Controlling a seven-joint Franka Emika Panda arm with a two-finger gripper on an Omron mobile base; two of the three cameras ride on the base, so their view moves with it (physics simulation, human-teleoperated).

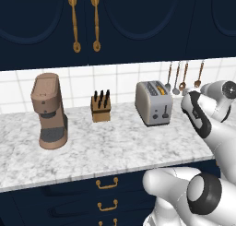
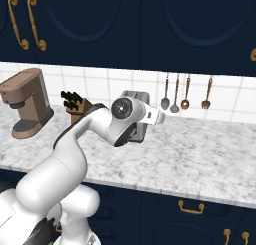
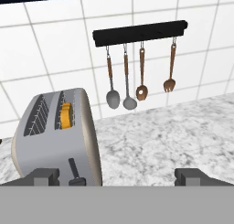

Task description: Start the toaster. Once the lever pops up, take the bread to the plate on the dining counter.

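The silver-grey toaster (image 1: 154,103) stands on the marble worktop against the tiled wall. In the right base view my wrist covers most of the toaster (image 2: 136,96). The bread (image 3: 67,115), golden-tan, sits low in one slot, and I also see the bread (image 1: 161,88) from the left base view. The dark lever (image 3: 76,172) is on the toaster's (image 3: 55,136) narrow face, just right of my left fingertip (image 3: 45,177). My gripper (image 3: 118,178) is open, a little in front of the toaster and to its right, holding nothing. The plate and the dining counter are out of view.
A brown coffee machine (image 1: 48,110) and a knife block (image 1: 101,106) stand left of the toaster. Several utensils hang from a black rail (image 3: 139,33) on the wall to its right. The worktop's (image 1: 115,149) front edge has gold-handled drawers below it.
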